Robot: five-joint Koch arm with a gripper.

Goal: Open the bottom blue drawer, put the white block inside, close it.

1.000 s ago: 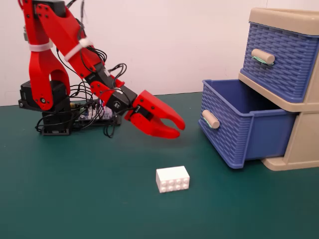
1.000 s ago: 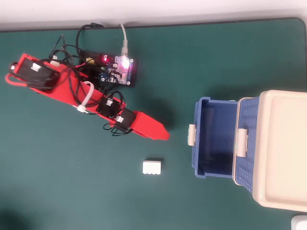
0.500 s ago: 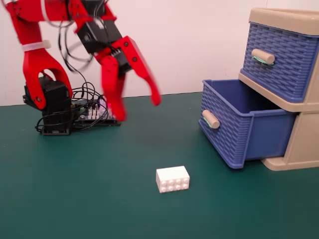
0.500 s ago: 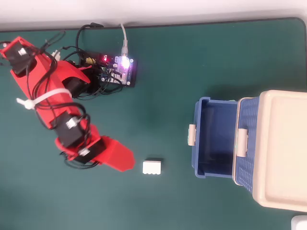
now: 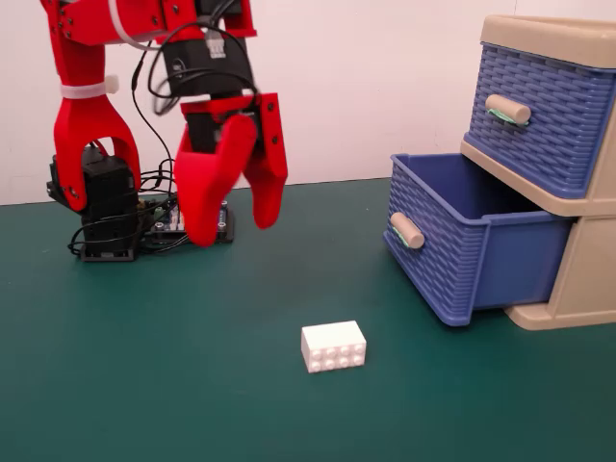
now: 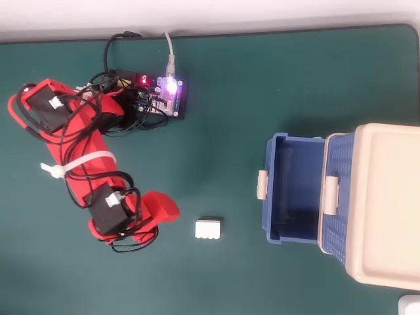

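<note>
Over green mat [image 5: 144, 385]: tool [image 5: 234, 231] parted, empty, touching nothing.

A: Bottom blue drawer [image 5: 481, 252]: woven-textured plastic, slight sheen. White block [image 5: 333, 346]: smooth plastic, studded.

B: Tabletop [image 5: 144, 385]: matt green, cloth-like. Tool [image 5: 234, 223]: red matt plastic.

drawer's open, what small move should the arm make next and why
Probably lower the open gripper toward the white block. The bottom blue drawer is already pulled out and looks empty, the block lies alone on the mat, and the gripper hangs above, holding nothing.
</note>
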